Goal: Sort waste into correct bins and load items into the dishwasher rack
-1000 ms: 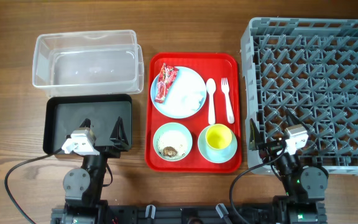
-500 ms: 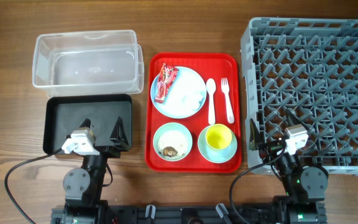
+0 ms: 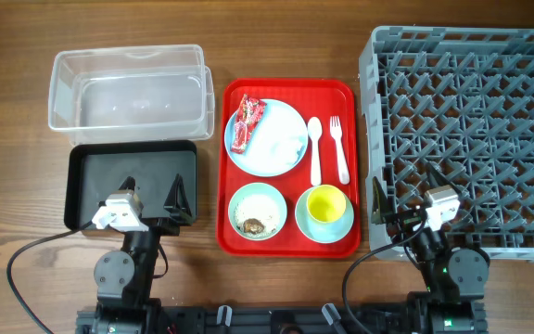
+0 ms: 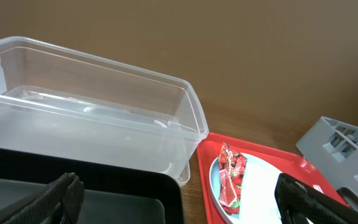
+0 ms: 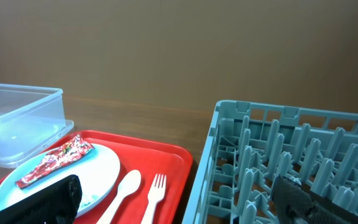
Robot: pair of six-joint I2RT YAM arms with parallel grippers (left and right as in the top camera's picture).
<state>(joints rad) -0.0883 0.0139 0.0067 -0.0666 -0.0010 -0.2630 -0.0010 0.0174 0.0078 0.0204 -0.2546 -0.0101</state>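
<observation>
A red serving tray (image 3: 288, 243) holds a light blue plate (image 3: 281, 153) with a red snack wrapper (image 3: 246, 123) and a white tissue (image 3: 284, 141), a white spoon (image 3: 315, 148), a white fork (image 3: 339, 147), a mint green bowl (image 3: 257, 211) with rice and brown scraps, and a yellow cup (image 3: 324, 205) in a light blue bowl (image 3: 344, 223). My left gripper (image 3: 151, 193) is open over the black tray (image 3: 91, 167). My right gripper (image 3: 404, 190) is open over the grey rack's (image 3: 471, 130) front left edge. The wrapper also shows in the left wrist view (image 4: 231, 176) and the right wrist view (image 5: 55, 160).
A clear plastic tub (image 3: 128, 88) stands behind the black tray, left of the red tray. Cables run from both arm bases at the front table edge. The rack fills the right side of the table.
</observation>
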